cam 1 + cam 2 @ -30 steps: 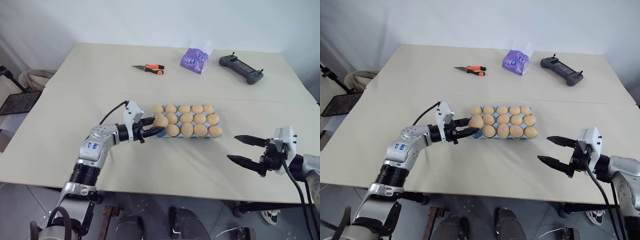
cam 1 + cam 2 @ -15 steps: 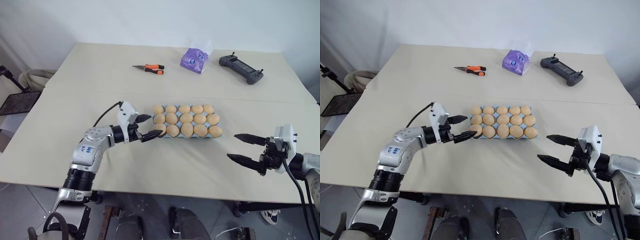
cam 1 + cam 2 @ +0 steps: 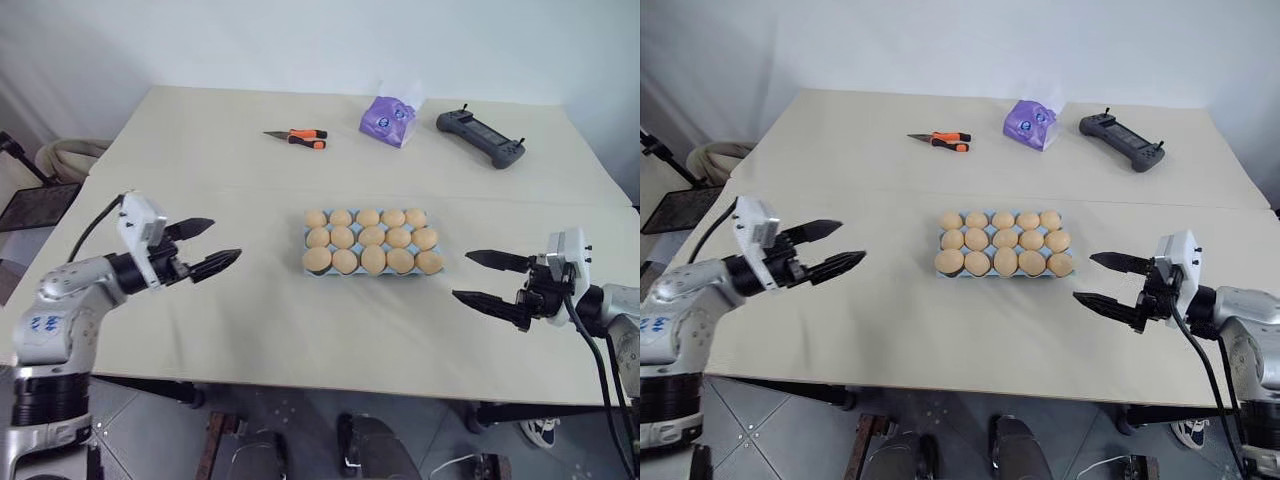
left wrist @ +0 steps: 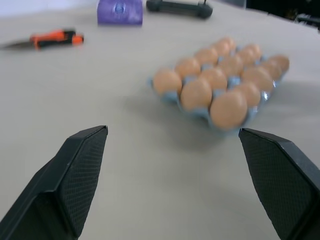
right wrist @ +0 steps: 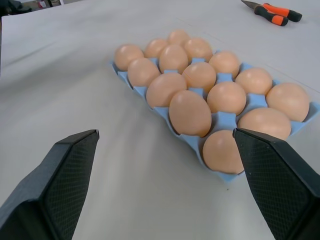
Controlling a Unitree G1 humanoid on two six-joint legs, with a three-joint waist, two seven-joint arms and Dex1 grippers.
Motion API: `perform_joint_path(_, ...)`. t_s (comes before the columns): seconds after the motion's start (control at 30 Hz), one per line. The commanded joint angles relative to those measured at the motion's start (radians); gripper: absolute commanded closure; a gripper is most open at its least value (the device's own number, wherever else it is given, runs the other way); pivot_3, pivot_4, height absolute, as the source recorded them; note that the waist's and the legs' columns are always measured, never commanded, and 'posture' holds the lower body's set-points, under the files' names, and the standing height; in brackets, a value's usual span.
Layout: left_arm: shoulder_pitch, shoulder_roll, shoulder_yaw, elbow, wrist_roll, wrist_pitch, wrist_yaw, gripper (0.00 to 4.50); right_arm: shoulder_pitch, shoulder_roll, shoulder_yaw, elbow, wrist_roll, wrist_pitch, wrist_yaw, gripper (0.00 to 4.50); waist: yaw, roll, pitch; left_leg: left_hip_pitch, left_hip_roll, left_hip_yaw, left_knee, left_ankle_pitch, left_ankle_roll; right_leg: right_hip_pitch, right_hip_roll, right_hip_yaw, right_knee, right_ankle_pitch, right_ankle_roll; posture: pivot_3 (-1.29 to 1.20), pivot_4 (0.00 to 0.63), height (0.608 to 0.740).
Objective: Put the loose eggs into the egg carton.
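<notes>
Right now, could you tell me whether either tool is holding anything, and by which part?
Nothing is held. The left tool and right tool both stand open, apart from the egg carton.

Matte eggs (image 5: 190, 113), moulded blue carton (image 5: 227, 121)

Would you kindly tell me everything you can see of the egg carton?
The carton is a light blue moulded tray with scalloped edges, looking like pulp or foam. It lies flat near the middle of the table, long side across the robot's view. All fifteen cups, three rows of five, hold tan eggs. Nothing else touches it; both tools stand off to its sides.
</notes>
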Motion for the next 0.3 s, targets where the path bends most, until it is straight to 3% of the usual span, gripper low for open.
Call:
perform_joint_path(0.03, 0.078, 0.054, 0.096, -0.033, -0.051, -0.021, -0.066, 0.02, -0.042, -0.018, 0.003, 0.053, -0.016, -0.038, 0.037, 0.0, 0.0, 0.0, 0.0, -0.001, 0.0, 0.0, 0.0, 0.0, 0.0, -0.001, 0.0, 0.0, 0.0, 0.0, 0.0, 0.0, 0.15, 0.74)
perform_joint_path(0.3, 0.186, 0.048, 0.16, -0.042, -0.085, -0.057, -0.106, 0.02, -0.093, -0.001, 0.03, 0.148, -0.049, -0.094, 0.07, 0.0, 0.001, 0.001, 0.001, -0.002, 0.0, 0.0, -0.001, 0.0, 0.0, -0.004, -0.001, 0.0, 0.0, -0.001, -0.001, 0.0, 0.15, 0.74)
